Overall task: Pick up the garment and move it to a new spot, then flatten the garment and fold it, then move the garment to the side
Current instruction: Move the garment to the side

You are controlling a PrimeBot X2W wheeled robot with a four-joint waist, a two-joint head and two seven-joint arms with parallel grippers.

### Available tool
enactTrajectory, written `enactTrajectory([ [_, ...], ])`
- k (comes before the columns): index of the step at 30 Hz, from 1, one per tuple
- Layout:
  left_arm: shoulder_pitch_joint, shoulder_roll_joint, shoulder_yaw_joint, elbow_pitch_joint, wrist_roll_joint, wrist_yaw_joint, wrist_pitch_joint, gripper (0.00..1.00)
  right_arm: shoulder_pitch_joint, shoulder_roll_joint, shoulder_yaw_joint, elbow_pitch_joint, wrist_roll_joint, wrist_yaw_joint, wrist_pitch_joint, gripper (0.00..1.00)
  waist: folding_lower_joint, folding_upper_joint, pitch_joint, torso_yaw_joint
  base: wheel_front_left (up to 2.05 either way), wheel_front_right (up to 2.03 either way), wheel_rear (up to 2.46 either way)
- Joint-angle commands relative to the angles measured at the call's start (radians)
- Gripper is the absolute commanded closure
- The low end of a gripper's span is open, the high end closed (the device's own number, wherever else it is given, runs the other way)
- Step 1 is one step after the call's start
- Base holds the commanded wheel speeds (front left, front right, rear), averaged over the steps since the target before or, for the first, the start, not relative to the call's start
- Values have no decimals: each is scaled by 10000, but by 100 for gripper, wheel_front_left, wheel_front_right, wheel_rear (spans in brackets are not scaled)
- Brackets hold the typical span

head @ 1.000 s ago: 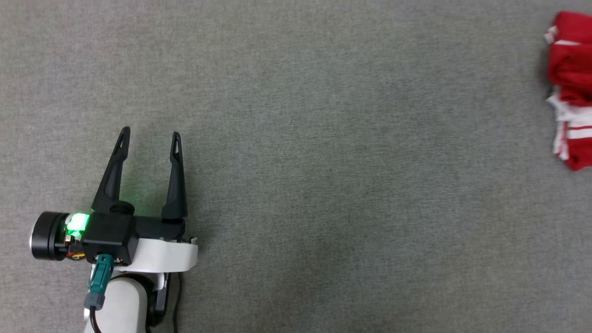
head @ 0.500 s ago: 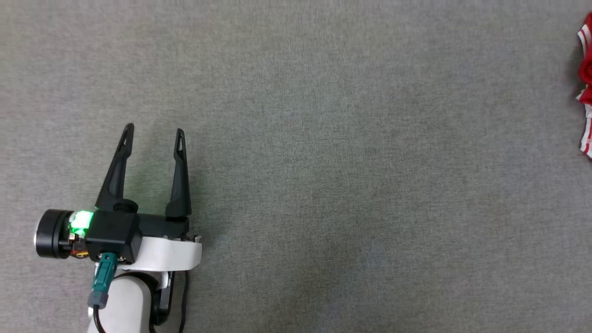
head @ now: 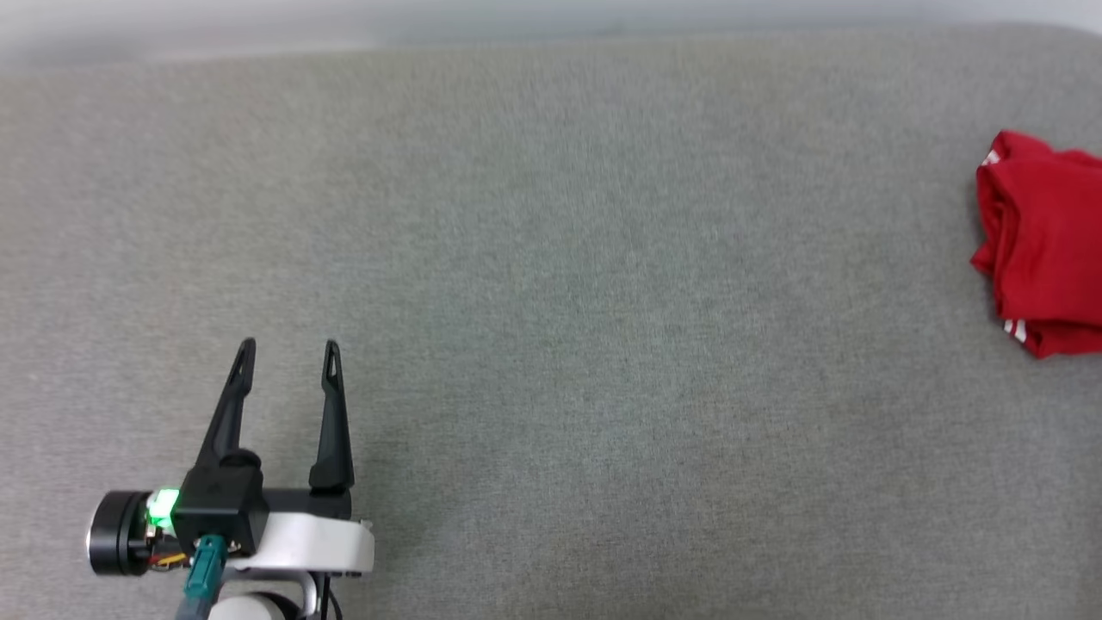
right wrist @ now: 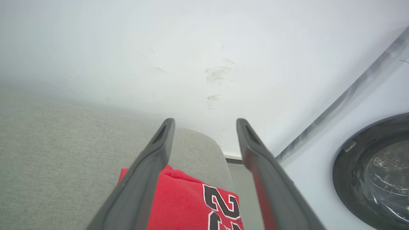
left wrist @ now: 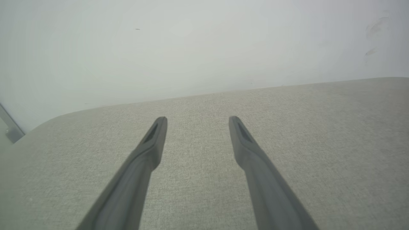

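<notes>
The shirt (head: pixel 1042 258) lies at the cushion's right edge, apparently set aside; the right pincer (right wrist: pixel 204 123) gapes wide over it, the left pincer (head: pixel 287 349) wide, idle.

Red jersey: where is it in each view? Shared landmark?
Head view: red jersey at the right edge, mid-height, cropped.
Right wrist view: bottom centre, seen between the right gripper's open fingers, number showing.
Left wrist view: grey cushion beyond the left gripper.
Shared landmark: cushion's far edge meeting the white wall.
</notes>
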Motion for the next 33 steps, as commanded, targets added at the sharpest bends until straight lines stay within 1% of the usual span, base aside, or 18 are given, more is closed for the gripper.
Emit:
enactTrajectory([
  [1,240,-35,76,53,-50,52,-25,0,345,397,-36,-488,-156,-15,-452,0,0,0,-574,126,0,0,0],
  [5,517,-67,152,203,-63,12,-25,0,949,1265,-96,-1566,-385,-15,-1331,0,0,0,-1017,270,0,0,0],
  [10,701,-91,206,400,-91,-72,-25,0,1832,2290,30,-2580,-705,-16,-2199,0,0,0,-1467,486,0,0,0],
  [14,854,-133,213,584,-93,-141,-24,0,2606,3187,107,-3160,-1132,-16,-2570,0,0,0,-1783,664,0,0,0],
  [19,1047,-181,218,800,-94,-199,-24,0,3619,4174,333,-3528,-1339,-16,-2741,0,0,0,-2189,831,0,0,0],
  [20,1047,-181,218,800,-94,-199,-24,0,3619,4174,333,-3528,-1339,-16,-2741,0,0,0,-2189,831,0,0,0],
  [25,1250,-216,201,932,-50,-244,-25,0,4480,4708,684,-3497,-1349,-16,-2653,0,0,0,-2471,871,0,0,0],
  [33,1416,-236,133,1092,7,-343,-25,0,5438,5099,884,-3094,-1126,-16,-2841,0,0,0,-2779,973,0,0,0],
])
